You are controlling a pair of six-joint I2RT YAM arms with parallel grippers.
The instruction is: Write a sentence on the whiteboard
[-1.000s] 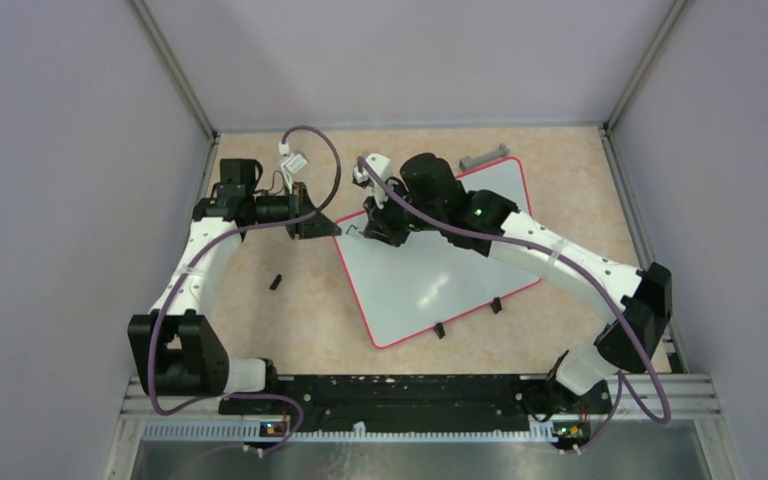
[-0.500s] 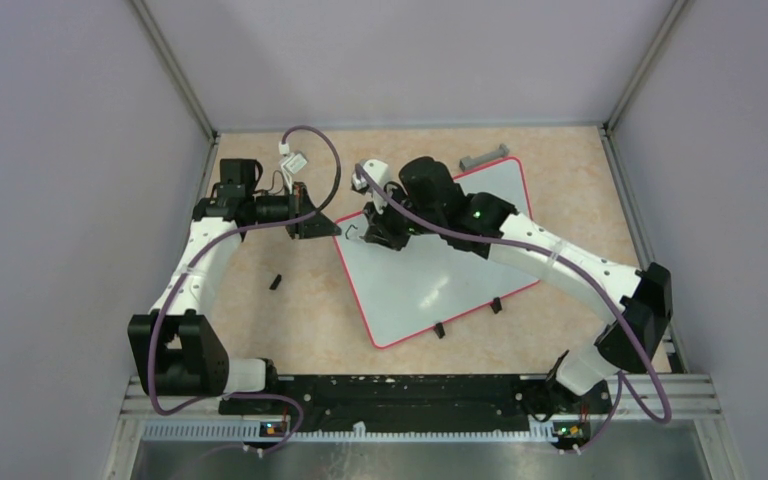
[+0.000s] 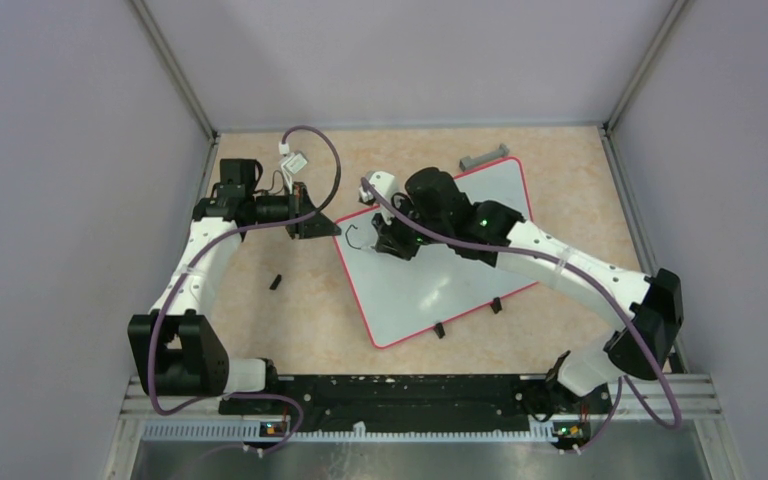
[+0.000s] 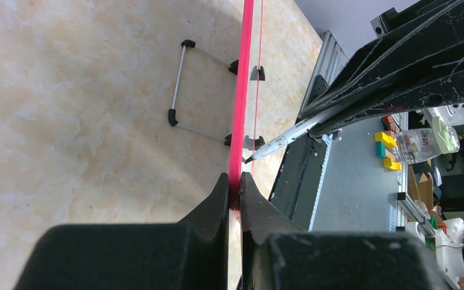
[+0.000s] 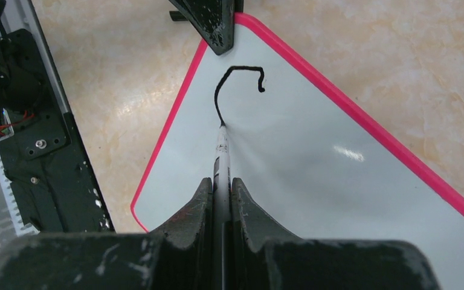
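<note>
— Left gripper (image 3: 312, 222), overhead view: status?
— Clamped on the left corner of the whiteboard (image 3: 440, 280), which lies askew across the middle of the table (image 3: 290, 320). Right gripper (image 3: 385, 240) hangs over that same corner, beside the first stroke of the sentence (image 3: 352, 238).
— Left wrist view?
— Jaws pinched almost together on the pink rim (image 4: 241, 90). The marker (image 4: 284, 138) slants down to the board.
— Right wrist view?
— Jaws fully closed on the marker. Its tip touches the board at the lower end of one hooked black line.
</note>
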